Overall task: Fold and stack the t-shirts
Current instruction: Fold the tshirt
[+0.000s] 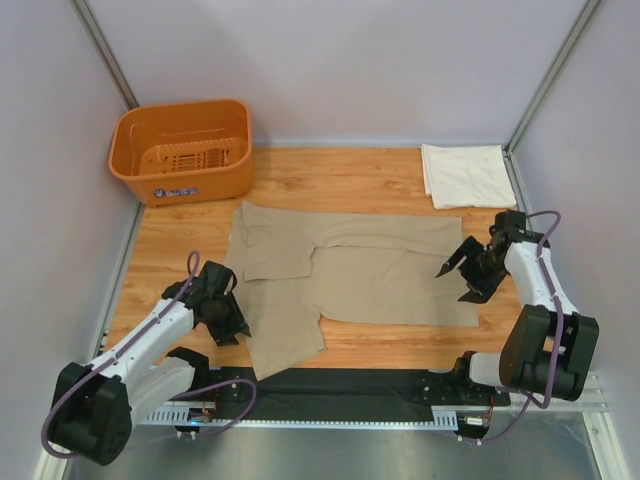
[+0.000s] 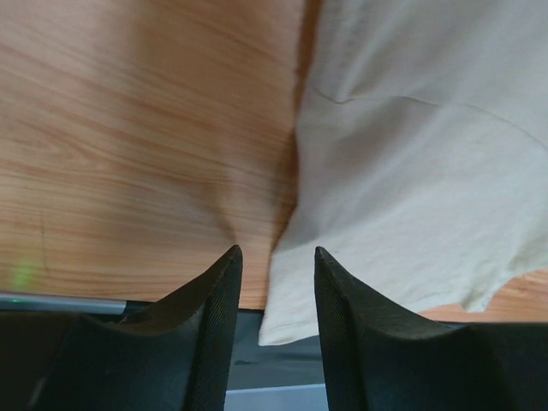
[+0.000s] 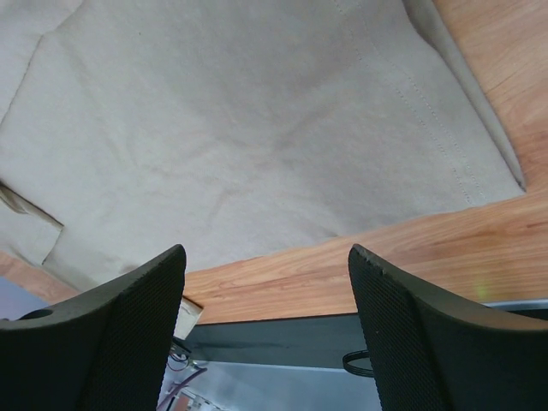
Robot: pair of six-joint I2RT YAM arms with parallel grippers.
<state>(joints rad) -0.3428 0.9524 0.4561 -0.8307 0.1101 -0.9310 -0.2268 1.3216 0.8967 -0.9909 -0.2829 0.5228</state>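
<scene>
The tan t-shirt [image 1: 380, 270] lies spread flat across the middle of the wooden table, one sleeve folded in at its left. A cream-white t-shirt [image 1: 465, 175] sits folded at the back right corner. My left gripper [image 1: 238, 328] is low at the tan shirt's near left edge. In the left wrist view the left gripper [image 2: 276, 253] is open, and the shirt's [image 2: 411, 154] near corner shows in the gap beyond the tips, not pinched. My right gripper [image 1: 452, 284] hovers over the shirt's right end. The right wrist view shows it [image 3: 265, 251] wide open and empty above the fabric [image 3: 240, 120].
An orange plastic basket [image 1: 180, 150] stands at the back left corner. Grey walls close in the left, back and right sides. A black strip [image 1: 340, 385] runs along the table's near edge, and the tan shirt's near corner hangs onto it.
</scene>
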